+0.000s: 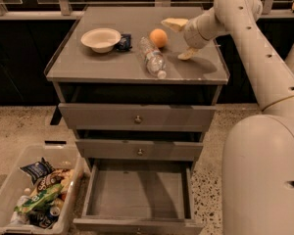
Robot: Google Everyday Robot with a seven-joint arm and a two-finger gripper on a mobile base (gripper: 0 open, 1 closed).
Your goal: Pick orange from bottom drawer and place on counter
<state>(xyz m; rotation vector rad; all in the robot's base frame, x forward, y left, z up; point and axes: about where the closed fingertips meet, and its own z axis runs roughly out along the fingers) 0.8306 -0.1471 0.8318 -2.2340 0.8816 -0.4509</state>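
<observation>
The orange [158, 37] sits free on the grey counter [103, 65], near the middle and toward the back. My gripper [180, 39] is just right of it, above the counter, open and empty, its pale fingers [174, 23] spread apart. The bottom drawer [137, 195] is pulled out and holds nothing that I can see.
A white bowl [101, 39] and a small dark packet [124, 41] stand at the counter's left. A clear plastic bottle [152, 58] lies in front of the orange. A clear bin of snack packets [34, 192] stands on the floor at the left. The two upper drawers are shut.
</observation>
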